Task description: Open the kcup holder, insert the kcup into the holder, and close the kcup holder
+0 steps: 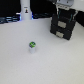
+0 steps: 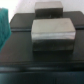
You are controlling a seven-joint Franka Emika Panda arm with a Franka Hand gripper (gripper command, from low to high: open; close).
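- The kcup (image 1: 32, 46) is seen upright on the desk (image 1: 45, 67), towards the exterior view's left, well apart from the holder; it could be tipped by a careless approach.
- The kcup holder (image 1: 64, 27) stands at the exterior view's right, drawers apparently shut; a missed handle (image 2: 52, 28) could shove the unit.
- The gripper (image 1: 64, 4) is cropped above it; its jaw state cannot be told.

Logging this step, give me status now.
Gripper at the kcup holder, fingers' state unclear. Both drawers look shut. Kcup alone on the table. Nothing between them.
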